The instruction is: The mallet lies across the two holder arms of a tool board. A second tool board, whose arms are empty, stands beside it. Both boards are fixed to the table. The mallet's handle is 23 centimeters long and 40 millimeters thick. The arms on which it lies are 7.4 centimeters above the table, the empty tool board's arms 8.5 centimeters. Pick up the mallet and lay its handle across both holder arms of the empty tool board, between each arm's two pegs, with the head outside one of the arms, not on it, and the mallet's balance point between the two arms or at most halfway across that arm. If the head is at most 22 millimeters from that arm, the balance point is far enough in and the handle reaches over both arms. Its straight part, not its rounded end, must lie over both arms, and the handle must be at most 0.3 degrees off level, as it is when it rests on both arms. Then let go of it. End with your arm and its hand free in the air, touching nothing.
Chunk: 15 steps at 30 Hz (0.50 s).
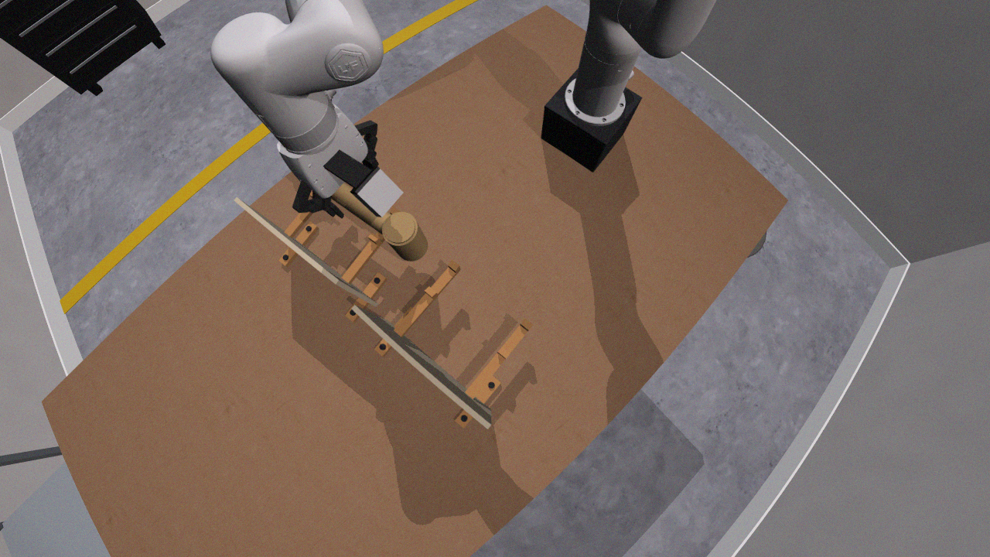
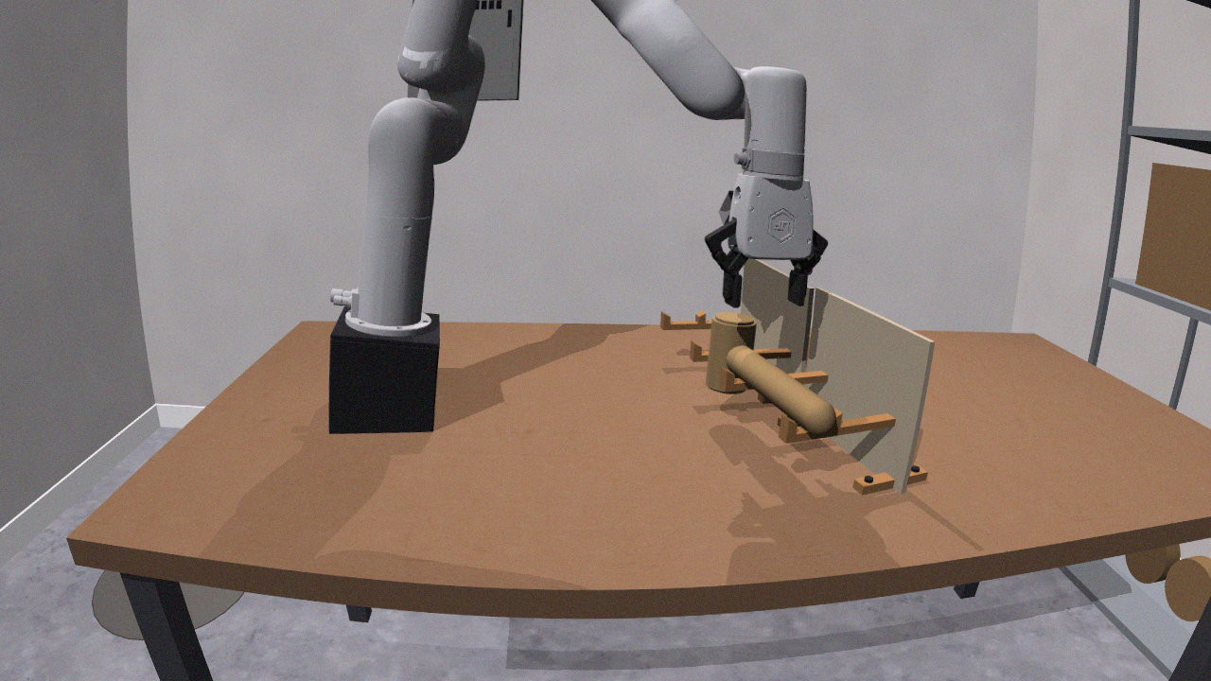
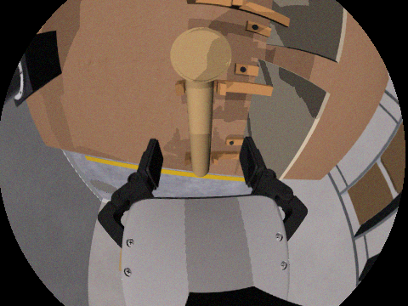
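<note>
Above the mallet (image 2: 782, 391), pincer (image 2: 763, 291) wide open and empty, handle half hidden from top view

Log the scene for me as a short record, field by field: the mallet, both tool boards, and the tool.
mallet: handle lies across both arms of the nearer board in the exterior view; head outside the arm on the farther board's side
nearer tool board: carries the mallet
farther tool board: arms empty
tool: open, holds nothing, above the mallet and apart from it
arm base: black block on the table, away from both boards
</note>
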Each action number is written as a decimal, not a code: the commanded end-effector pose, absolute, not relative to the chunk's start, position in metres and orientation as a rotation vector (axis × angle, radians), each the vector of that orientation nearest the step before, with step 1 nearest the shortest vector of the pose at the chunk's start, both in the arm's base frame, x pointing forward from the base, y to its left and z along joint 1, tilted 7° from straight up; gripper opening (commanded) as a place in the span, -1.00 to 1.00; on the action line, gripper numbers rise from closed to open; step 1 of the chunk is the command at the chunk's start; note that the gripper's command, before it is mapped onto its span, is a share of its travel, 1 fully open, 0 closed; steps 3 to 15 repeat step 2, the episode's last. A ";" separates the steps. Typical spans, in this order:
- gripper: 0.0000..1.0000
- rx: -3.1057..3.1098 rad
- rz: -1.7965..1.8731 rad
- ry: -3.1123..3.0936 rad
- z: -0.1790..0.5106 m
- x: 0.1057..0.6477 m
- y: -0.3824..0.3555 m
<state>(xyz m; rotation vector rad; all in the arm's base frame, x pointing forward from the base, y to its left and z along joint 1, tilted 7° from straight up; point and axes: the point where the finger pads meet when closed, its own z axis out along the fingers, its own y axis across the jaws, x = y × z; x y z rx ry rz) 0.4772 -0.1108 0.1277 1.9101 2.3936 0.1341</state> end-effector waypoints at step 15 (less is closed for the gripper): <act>1.00 1.907 0.137 2.390 0.131 0.479 -0.111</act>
